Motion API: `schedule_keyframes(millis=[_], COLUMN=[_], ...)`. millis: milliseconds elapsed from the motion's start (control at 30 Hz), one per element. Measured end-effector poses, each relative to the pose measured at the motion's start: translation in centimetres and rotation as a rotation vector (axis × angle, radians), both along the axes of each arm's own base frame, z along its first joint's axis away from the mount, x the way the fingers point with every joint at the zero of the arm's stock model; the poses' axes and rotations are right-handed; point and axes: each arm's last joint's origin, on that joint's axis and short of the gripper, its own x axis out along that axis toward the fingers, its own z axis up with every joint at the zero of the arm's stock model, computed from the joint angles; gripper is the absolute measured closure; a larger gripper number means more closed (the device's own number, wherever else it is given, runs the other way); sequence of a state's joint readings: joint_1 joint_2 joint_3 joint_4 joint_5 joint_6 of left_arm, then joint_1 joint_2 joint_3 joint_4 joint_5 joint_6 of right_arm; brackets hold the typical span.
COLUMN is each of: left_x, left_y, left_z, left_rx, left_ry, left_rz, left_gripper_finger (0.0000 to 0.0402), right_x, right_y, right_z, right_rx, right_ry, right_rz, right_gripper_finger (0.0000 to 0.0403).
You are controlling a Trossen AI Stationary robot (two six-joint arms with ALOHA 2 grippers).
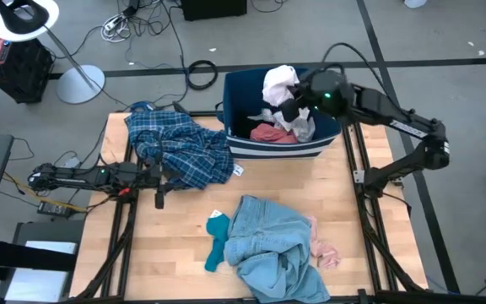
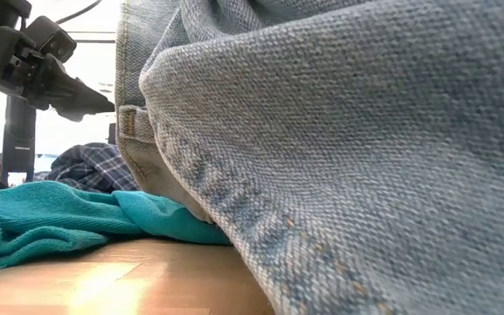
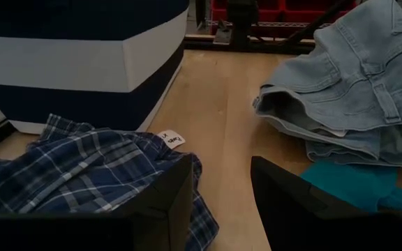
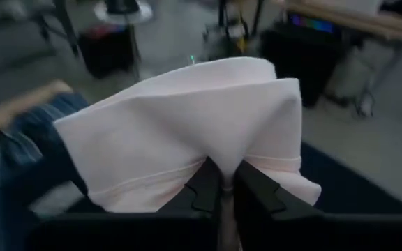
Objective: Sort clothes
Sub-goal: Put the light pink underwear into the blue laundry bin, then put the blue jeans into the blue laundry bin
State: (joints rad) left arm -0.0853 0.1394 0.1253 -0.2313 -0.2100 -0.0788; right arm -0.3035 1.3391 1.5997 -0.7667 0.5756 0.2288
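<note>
Nearest, at lower centre of the high view, the denim piece [image 1: 268, 247] lies beside the teal sock [image 1: 217, 241], farther up-left the left gripper [image 1: 159, 187] stands spread by the plaid shirt [image 1: 178, 149], and at upper centre the right gripper [image 1: 289, 108] pinches a white garment [image 1: 278, 83] over the bin [image 1: 240, 145].

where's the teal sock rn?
High view: teal sock lies on the table's near-left part, touching the left edge of the denim piece, below the plaid shirt.
</note>
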Motion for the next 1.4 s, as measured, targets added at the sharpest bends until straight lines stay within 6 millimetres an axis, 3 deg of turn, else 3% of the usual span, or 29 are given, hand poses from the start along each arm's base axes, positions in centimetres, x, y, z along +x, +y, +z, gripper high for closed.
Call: schedule_keyframes(millis=[400, 567, 733, 900, 1167, 1400], left_x=[0.0, 0.0, -0.1, -0.1, -0.1, -0.1], left_y=[0.0, 0.0, 0.0, 0.0, 0.0, 0.0], left_z=[-0.1, -0.1, -0.2, -0.3, -0.3, -0.2], left_rx=[0.001, 0.000, 0.000, 0.000, -0.001, -0.008], left_ry=[0.010, 0.010, 0.026, 0.028, 0.028, 0.024], left_rz=[-0.001, 0.000, 0.000, 0.000, 0.000, 0.002], left_gripper_finger=[0.0251, 0.0251, 0.0251, 0.0251, 0.0251, 0.0251], right_x=[4.8, 5.3, 4.5, 2.4, -1.5, -2.8], right_y=[-5.4, -6.4, -6.1, -4.2, 1.3, 6.2], right_z=[-8.2, -9.3, -8.2, -6.1, -2.5, -1.5], right_rx=[0.402, 0.414, 0.389, 0.383, 0.397, 0.435], right_ry=[0.220, 0.250, 0.235, 0.216, 0.137, 0.118], right_rz=[0.035, 0.023, 0.039, 0.070, 0.155, 0.300], right_gripper_finger=[0.0278, 0.0244, 0.0232, 0.0235, 0.0240, 0.0239])
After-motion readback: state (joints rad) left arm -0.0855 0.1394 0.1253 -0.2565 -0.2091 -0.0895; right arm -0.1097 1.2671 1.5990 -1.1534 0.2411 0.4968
